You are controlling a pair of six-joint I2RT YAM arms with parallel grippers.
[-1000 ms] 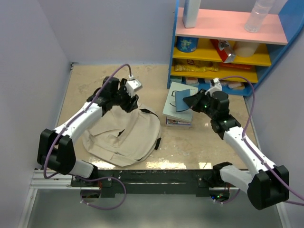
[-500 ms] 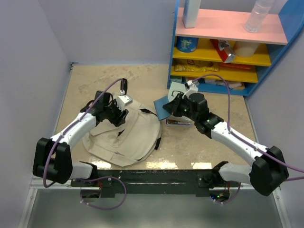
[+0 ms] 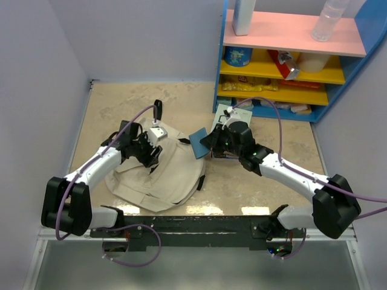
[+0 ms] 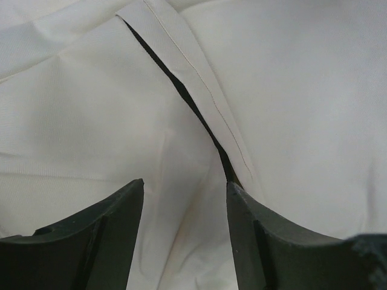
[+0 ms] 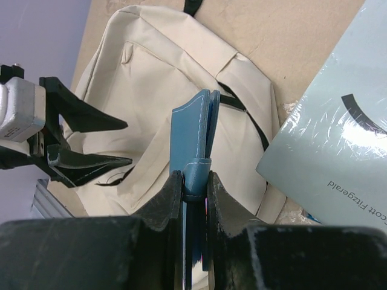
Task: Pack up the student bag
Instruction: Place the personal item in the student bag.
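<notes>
Student bag [image 3: 166, 175] lies flat by the front edge. Left gripper [image 3: 151, 155] hangs spread wide over its zipper slit [image 4: 195, 112], gripping nothing. I'd lift that flap first. Right gripper [image 3: 207, 143] pinches a blue notebook [image 3: 197, 144] edge-on at the bag's far rim. Books [image 5: 338, 133] and shelf [image 3: 357, 66] crowd behind, but there's more room on the table [image 3: 121, 103] at the right.

Bright even light; student bag [image 4: 290, 90] washed out close up; glare on book cover [image 5: 357, 121].

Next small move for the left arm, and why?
Probably lower the open left gripper and pinch the student bag at its dark slit: the right gripper holds the blue notebook nearby, and the opening looks nearly flat.
</notes>
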